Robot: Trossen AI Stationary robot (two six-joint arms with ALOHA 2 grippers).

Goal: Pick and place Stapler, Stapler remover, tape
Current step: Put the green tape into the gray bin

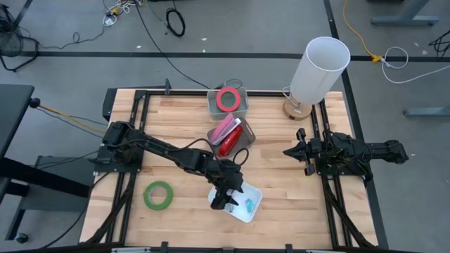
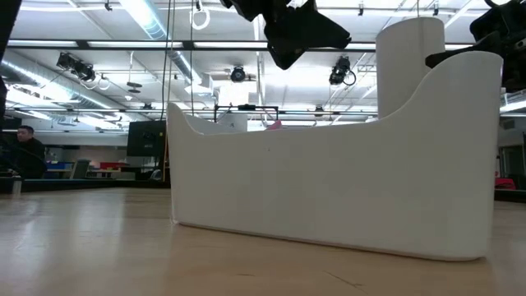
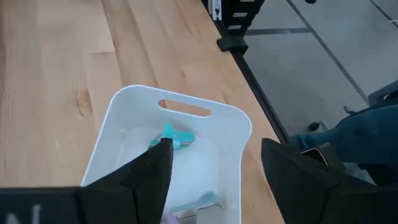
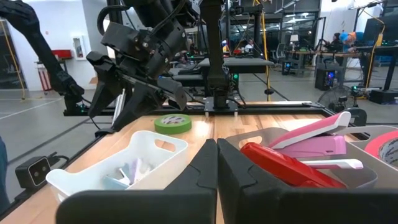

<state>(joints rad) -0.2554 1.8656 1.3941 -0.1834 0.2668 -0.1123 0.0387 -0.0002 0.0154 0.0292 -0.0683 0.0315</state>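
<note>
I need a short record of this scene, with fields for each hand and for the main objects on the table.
left hand: open, empty, over the white bin
right hand: shut, empty, waiting at the table's right side
white bin: holds a small teal item
green tape roll: flat on the table, left of the white bin
red-pink tape roll: in the grey tray at the far edge
staplers: pink stapler and red stapler in another grey tray
lamp: at the far right corner

green tape [image 4: 173, 123] left of white bin [image 4: 118, 163]; red stapler [image 4: 287, 163], pink stapler [image 4: 317, 138]
</note>
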